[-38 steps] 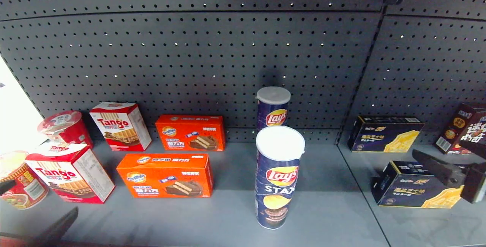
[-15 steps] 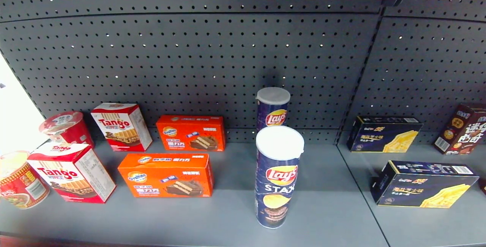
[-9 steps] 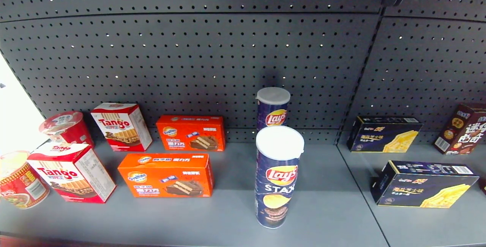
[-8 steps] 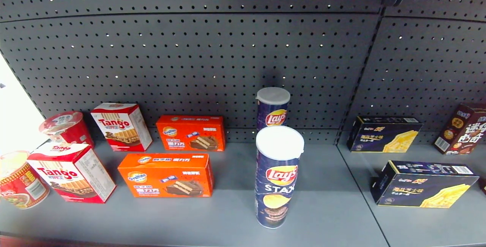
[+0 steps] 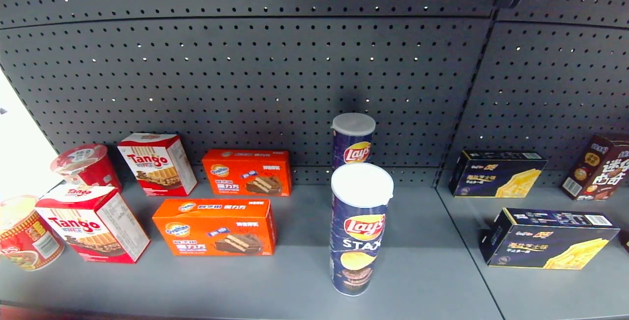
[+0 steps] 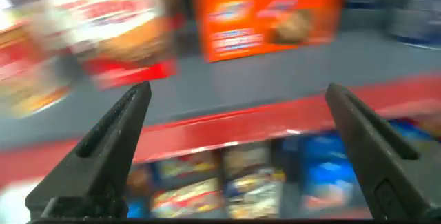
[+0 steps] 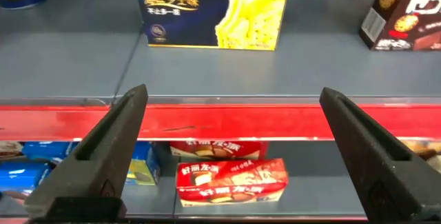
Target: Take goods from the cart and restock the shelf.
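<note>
Grey matte shelf [image 5: 295,280], cylindrical chip tube [image 5: 360,231]

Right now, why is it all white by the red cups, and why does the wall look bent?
Head view: strong light washes out the left edge beside the red cups; the seams of the pegboard wall bow from lens distortion. Right wrist view: the lower shelf under the red strip looks dimmer.

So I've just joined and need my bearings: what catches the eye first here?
The tall chip can stands upright at the front middle of the shelf, a second can right behind it by the pegboard. Left of them sit a front orange box and a back orange box. The left gripper and right gripper hang open before the shelf's red edge.
</note>
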### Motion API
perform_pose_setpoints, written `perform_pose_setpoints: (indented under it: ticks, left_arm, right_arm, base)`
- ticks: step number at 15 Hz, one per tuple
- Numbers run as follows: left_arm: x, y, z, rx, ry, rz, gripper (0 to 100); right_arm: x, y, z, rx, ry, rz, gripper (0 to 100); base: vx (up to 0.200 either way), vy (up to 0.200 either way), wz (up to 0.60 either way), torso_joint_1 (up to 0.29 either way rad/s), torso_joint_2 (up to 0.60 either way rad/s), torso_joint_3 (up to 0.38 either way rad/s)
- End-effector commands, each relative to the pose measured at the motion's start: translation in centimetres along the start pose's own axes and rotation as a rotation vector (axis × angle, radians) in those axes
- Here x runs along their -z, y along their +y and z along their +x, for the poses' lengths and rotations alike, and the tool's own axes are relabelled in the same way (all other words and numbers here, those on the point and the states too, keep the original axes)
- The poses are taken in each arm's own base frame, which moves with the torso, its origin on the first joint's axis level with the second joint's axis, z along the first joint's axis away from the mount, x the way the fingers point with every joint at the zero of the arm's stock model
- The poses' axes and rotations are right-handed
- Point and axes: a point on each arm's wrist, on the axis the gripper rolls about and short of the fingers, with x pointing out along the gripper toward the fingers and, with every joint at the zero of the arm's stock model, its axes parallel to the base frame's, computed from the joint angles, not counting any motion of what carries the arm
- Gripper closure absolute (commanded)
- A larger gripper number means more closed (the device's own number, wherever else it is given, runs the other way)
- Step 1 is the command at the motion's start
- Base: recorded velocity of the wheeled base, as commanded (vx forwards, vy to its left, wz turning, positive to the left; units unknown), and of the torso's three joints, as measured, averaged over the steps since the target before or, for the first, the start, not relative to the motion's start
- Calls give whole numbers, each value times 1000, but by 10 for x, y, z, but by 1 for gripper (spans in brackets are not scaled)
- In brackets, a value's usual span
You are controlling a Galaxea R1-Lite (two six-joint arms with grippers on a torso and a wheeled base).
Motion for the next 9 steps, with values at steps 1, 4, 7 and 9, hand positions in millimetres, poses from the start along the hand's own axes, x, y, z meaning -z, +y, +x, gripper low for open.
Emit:
perform_pose_setpoints:
  ticks: [1, 4, 7, 9]
  left_arm:
    - [0, 0, 0, 9, -3, 7, 0]
    - [1, 0, 0, 6, -2, 0, 0]
    - [0, 0, 0, 9, -3, 19, 0]
    - [0, 0, 0, 8, -1, 40, 0]
  right_arm:
    - [1, 0, -3, -13, -38, 0, 0]
    - [1, 0, -3, -13, -42, 0, 0]
    - [1, 0, -3, -16, -47, 0, 0]
    - [1, 0, -3, -16, -47, 0, 0]
  base:
    - [0, 0, 0, 0, 0, 0]
    - [0, 0, 0, 0, 0, 0]
    - [0, 0, 0, 0, 0, 0]
    - [0, 0, 0, 0, 0, 0]
